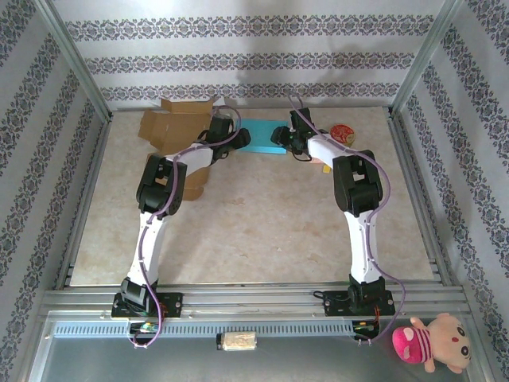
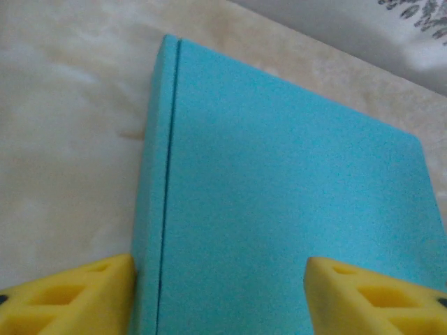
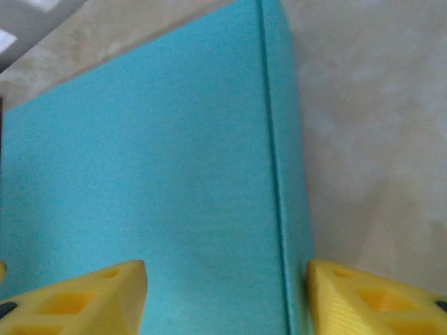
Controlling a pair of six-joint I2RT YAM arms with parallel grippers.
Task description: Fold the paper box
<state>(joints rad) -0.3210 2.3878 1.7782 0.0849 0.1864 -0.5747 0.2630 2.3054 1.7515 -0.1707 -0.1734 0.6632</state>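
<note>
Nearest you, a pink plush toy (image 1: 429,341) sits by the right arm's base. Across the table (image 1: 262,231), your left end effector (image 2: 220,279) is spread: one yellow finger (image 2: 70,293) sits just beside a side wall of the blue paper box (image 1: 258,131), the other over its top. Your right end effector (image 3: 227,286) is spread the same way at the opposite edge. The box lies flat at the table's far centre, with brown cardboard boxes (image 1: 179,127) on its left.

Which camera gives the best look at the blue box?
Left wrist: the blue box is close, showing its top, one side wall and the seam between them. The right wrist view shows its opposite side similarly. From the top camera it is a small strip partly behind the arms.
</note>
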